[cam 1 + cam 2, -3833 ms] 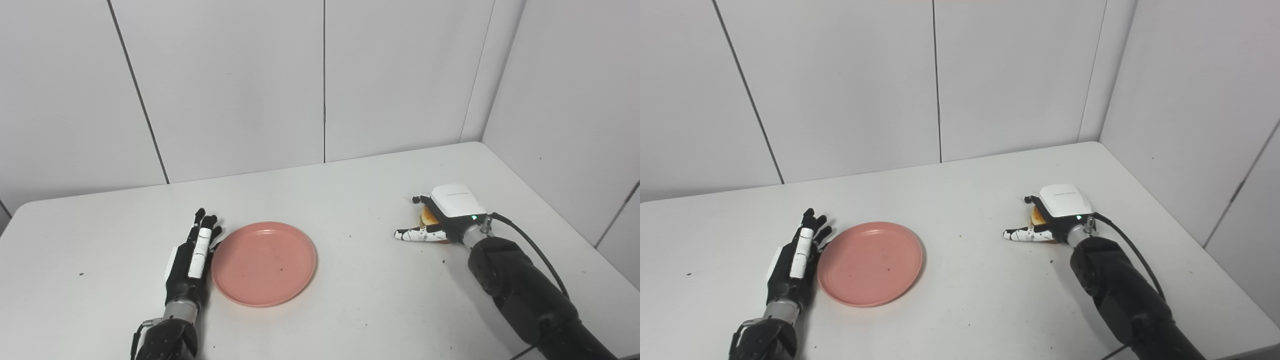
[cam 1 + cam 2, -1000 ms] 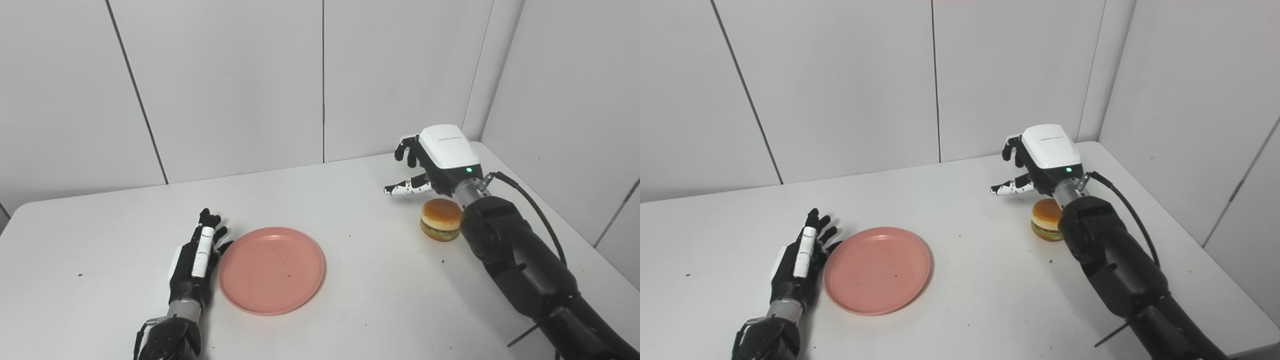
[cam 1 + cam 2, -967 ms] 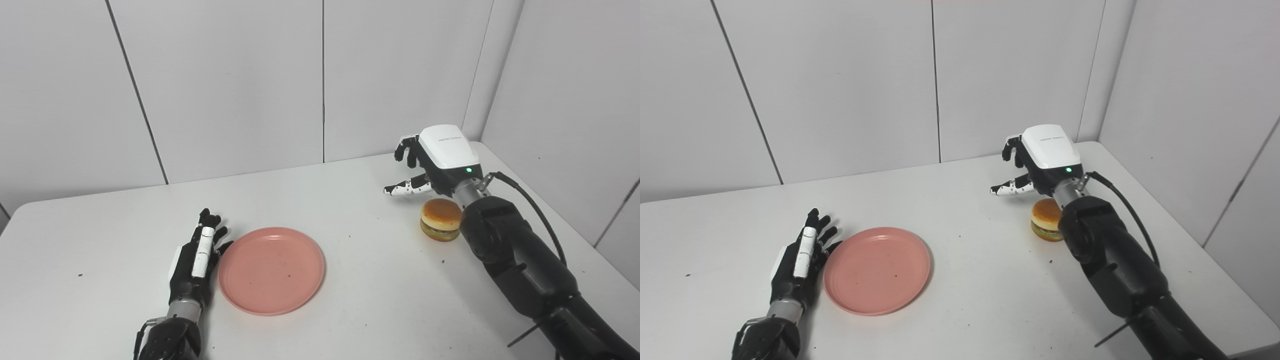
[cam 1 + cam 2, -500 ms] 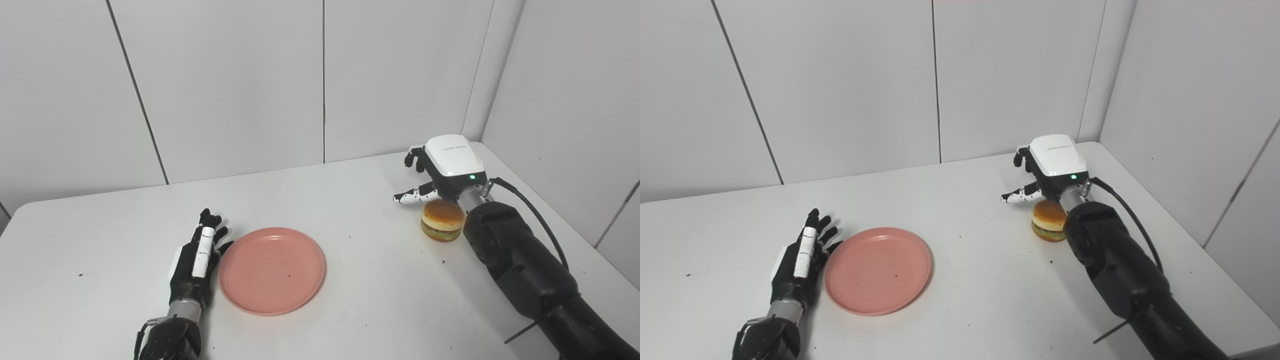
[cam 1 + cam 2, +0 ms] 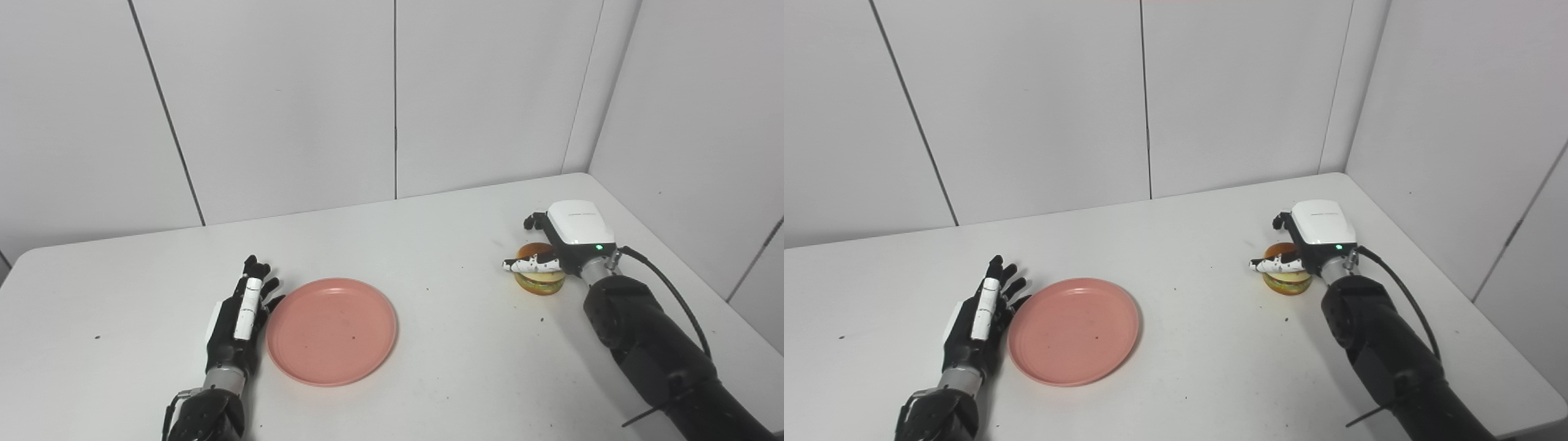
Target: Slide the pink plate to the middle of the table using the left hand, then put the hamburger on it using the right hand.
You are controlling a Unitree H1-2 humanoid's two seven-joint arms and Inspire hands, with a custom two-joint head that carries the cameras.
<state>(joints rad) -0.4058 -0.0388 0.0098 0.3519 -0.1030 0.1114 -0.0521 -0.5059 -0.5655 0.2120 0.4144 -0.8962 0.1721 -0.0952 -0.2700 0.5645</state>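
The pink plate (image 5: 331, 331) lies flat on the white table (image 5: 453, 380), left of the middle. My left hand (image 5: 236, 323) lies open on its edge on the table against the plate's left rim, its fingers pointing away from me. The hamburger (image 5: 539, 283) stands on the table at the right. My right hand (image 5: 565, 240) is low over it, open: the thumb crosses the bun's near side and the fingers curl down behind it. The hand hides most of the bun's top. I cannot tell whether the fingers press on the hamburger.
White wall panels close off the back and the right side, meeting at a corner (image 5: 576, 171) behind the hamburger. A black cable (image 5: 664, 288) loops from the right wrist along the forearm. Small dark specks dot the table top.
Over the last second my right hand came down from above and behind the hamburger to surround it. The plate, the hamburger and the left hand stayed where they were.
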